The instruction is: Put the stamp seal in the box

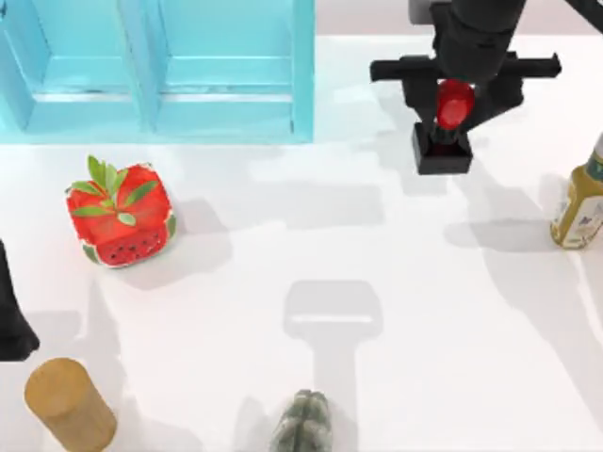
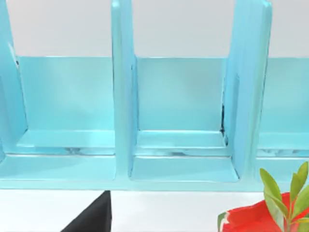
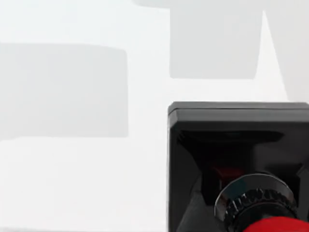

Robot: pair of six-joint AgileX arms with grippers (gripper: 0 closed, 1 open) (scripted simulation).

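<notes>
The stamp seal [image 1: 443,149] has a black square base and a glossy red knob [image 1: 454,102], and it is at the table's back right. My right gripper [image 1: 455,94] reaches in from the far edge and is shut on the red knob. The right wrist view shows the black base [image 3: 231,140] close up over the white table, with the knob's red top [image 3: 277,224] at the edge. The box [image 1: 303,85] is a light blue, open-topped case with dividers at the back left; its compartments [image 2: 181,96] face the left wrist camera. My left arm [image 1: 11,315] rests at the left edge.
A red watermelon-patterned cube with green leaves [image 1: 121,215] lies left of centre, in front of the box. An olive-yellow bottle [image 1: 579,207] stands at the right edge. A tan cylinder [image 1: 68,403] and a grey-green ribbed object [image 1: 303,424] sit near the front edge.
</notes>
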